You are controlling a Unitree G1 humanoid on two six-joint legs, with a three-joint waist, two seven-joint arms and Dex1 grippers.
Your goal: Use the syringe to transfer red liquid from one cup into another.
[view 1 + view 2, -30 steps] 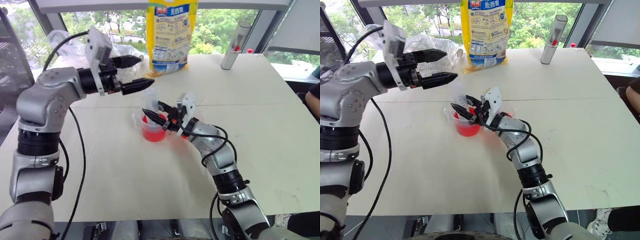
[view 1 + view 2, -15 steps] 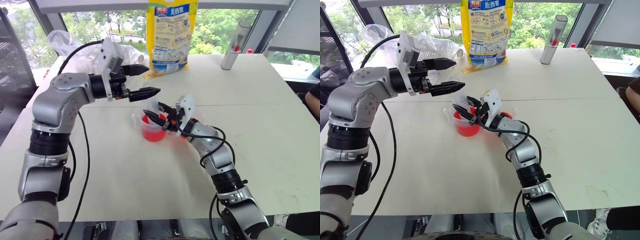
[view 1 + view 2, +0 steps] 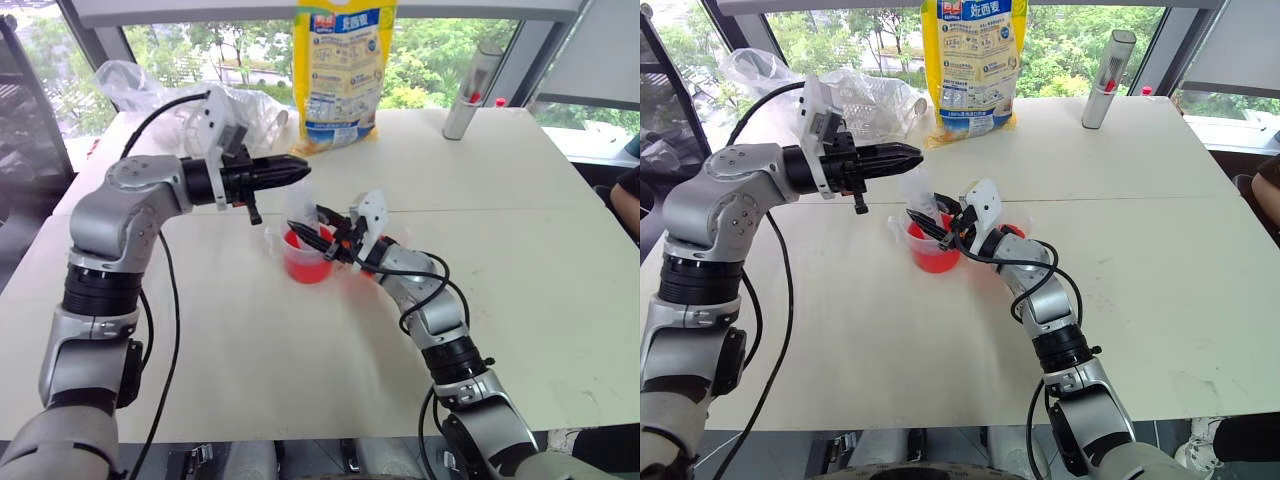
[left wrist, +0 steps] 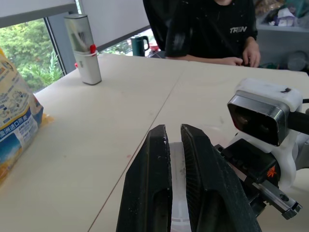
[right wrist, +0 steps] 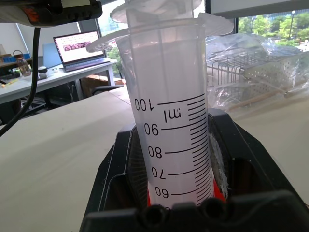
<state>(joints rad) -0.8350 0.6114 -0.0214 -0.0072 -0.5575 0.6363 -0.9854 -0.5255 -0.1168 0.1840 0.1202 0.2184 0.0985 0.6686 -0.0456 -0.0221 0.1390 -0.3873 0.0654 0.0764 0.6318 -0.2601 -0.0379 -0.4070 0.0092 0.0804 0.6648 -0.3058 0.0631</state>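
The syringe [image 5: 166, 101], a clear barrel with printed marks, stands tip down in the handled cup [image 3: 305, 262], which holds red liquid [image 3: 307, 268]. My right gripper [image 3: 318, 232] is shut on the barrel from the right. My left gripper [image 3: 292, 170] is shut and reaches in level from the left, right at the syringe's top [image 3: 298, 196]. A pale piece shows in the slit between its fingers [image 4: 149, 183]; I cannot tell whether it is pinched. A clear rim with some red, likely the smaller cup [image 3: 1014, 231], peeks out behind my right wrist.
A yellow bag [image 3: 343, 65] stands at the table's far edge, with a grey metal cylinder [image 3: 470, 92] to its right and a plastic bag holding a wire rack [image 3: 150, 85] at the far left. A person [image 4: 207, 29] sits at the table's right side.
My left gripper's fingers have gone from wide open to shut, and it has come slightly lower towards the syringe's top. My right gripper and the cup have stayed put.
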